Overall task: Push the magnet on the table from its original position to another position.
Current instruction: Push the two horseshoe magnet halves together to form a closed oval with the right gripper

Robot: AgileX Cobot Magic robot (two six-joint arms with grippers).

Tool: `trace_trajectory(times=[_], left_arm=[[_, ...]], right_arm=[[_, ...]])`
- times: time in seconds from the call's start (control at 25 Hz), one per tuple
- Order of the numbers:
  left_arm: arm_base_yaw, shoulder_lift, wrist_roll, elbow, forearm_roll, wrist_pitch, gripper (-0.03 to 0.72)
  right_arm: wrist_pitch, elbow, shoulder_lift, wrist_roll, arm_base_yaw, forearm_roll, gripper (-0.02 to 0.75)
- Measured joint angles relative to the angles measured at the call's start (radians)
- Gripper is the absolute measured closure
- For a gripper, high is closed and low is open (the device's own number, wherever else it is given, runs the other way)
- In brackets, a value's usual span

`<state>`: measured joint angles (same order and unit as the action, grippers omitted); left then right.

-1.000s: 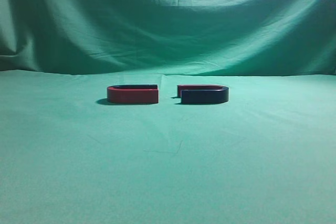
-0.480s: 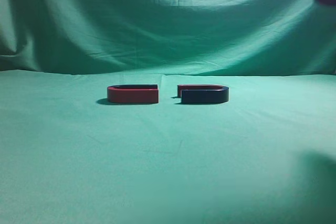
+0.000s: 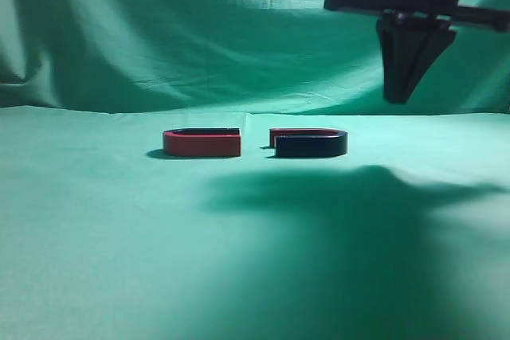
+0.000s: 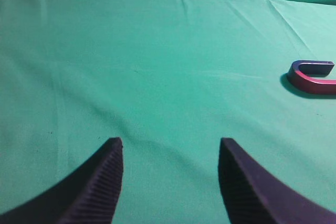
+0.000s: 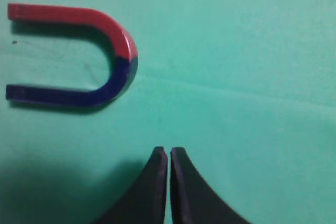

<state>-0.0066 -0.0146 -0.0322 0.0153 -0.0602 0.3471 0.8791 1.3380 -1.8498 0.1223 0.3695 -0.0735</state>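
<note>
The magnet (image 3: pixel 310 145), with its dark navy near arm and red rear arm, lies flat on the green-cloth table (image 3: pixel 255 260) right of centre. The right wrist view shows it from above (image 5: pixel 118 77), its open end to the left. My right gripper (image 3: pixel 398 95) hangs low above the table, right of the magnet, its fingers shut together on nothing (image 5: pixel 168 152). My left gripper (image 4: pixel 170 142) is open and empty over bare cloth; it is out of the exterior view.
A second U-shaped magnet (image 3: pixel 202 143) with a red near arm lies just left of the first; it also shows at the right edge of the left wrist view (image 4: pixel 312 77). A green cloth backdrop (image 3: pixel 239 29) hangs behind. The arm's shadow falls on the cloth at front right.
My right arm has come down into the exterior view at upper right, and its shadow has spread over the front right cloth. Both magnets have stayed still.
</note>
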Motion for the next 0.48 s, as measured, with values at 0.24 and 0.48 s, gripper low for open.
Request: trace_trajectory(times=[0.24,0.48], left_arm=[[0.000,0.000,0.000,0.000,0.000,0.000,0.316],[0.000,0.000,0.000,0.000,0.000,0.000,0.316]], right_arm=[[0.000,0.108,-0.133,0.004,0.000,0.004,0.738],[0.000,0.186,-0.221,0.008,0.002,0.000,0.738]])
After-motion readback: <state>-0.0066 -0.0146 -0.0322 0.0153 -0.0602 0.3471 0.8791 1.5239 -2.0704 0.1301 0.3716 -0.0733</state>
